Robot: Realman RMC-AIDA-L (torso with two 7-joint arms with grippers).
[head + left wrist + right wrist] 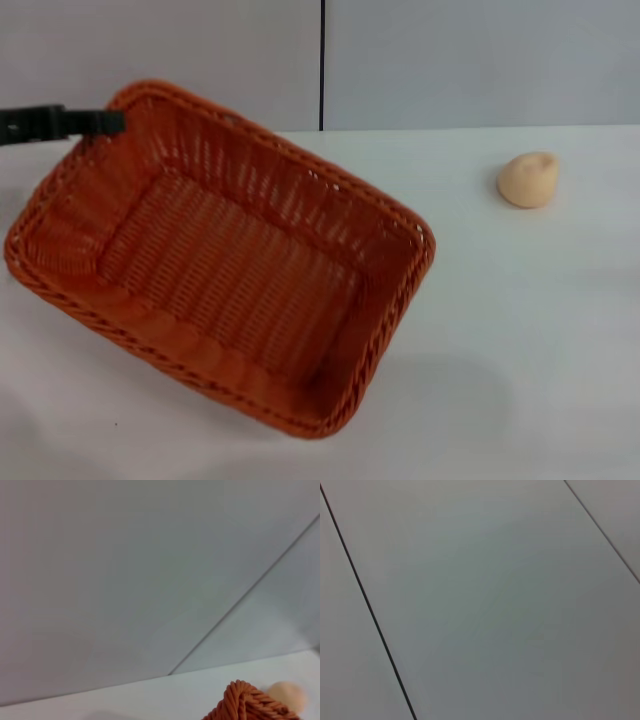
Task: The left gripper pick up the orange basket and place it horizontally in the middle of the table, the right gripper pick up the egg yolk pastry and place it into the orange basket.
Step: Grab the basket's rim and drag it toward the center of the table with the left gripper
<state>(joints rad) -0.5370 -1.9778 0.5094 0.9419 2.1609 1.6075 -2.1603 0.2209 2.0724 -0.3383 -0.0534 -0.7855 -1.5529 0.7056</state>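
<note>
The orange basket (230,260) fills the left and middle of the head view, skewed with one corner toward the front. It looks raised off the table (520,330), with a soft shadow under its near right corner. My left gripper (105,122) reaches in from the far left and its dark jaws are shut on the basket's back-left rim. The egg yolk pastry (529,180) lies on the table at the back right, well apart from the basket. A corner of the basket (245,705) and the pastry (287,696) also show in the left wrist view. My right gripper is out of view.
Grey wall panels with a dark vertical seam (322,65) stand behind the table. The right wrist view shows only such panels (495,605). Bare tabletop lies between the basket and the pastry and along the front right.
</note>
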